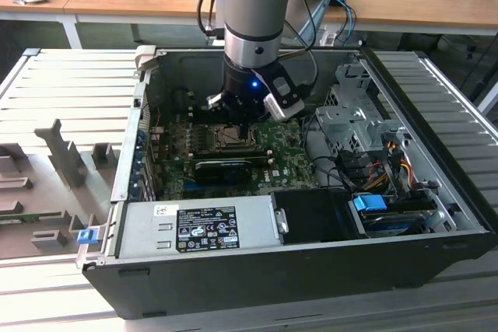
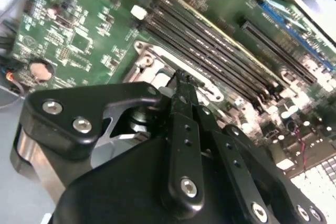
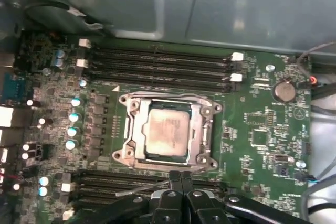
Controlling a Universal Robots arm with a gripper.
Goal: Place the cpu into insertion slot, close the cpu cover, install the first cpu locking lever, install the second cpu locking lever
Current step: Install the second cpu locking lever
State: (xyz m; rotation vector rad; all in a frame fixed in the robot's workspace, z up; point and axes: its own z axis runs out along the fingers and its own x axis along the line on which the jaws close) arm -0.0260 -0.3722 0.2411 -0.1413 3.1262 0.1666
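UR arm w/ gripper (image 1: 243, 120) reaches down into an open PC case (image 1: 436, 262) in the exterior view, hanging over the green motherboard (image 1: 284, 149) right above the socket area. Blue LED lit on the wrist.

In the first wrist view the cpu (image 3: 166, 130) sits flat in the insertion slot (image 3: 140, 150), pale metal face up. The cpu cover (image 3: 202, 128) lies down around the chip, framing it. A thin wire lever (image 3: 143, 189) shows at about 7 o'clock from the chip, lying loose at a slant across the RAM slots there, not hooked. RAM slots (image 3: 157, 66) run at 12 o'clock from the socket; coin cell (image 3: 284, 91) at about 2 o'clock, well apart.

Gripper (image 3: 180, 174) fingertips are pressed together, nothing between them, just beside the socket's 6 o'clock edge. In the second wrist view the same tips (image 2: 181, 77) meet in a closed point right over the socket's metal rim (image 2: 157, 55); can't tell if touching.

Exterior view: PSU (image 1: 198, 227) at 6 o'clock from the board, drive cage (image 1: 354, 114) at 3 o'clock.
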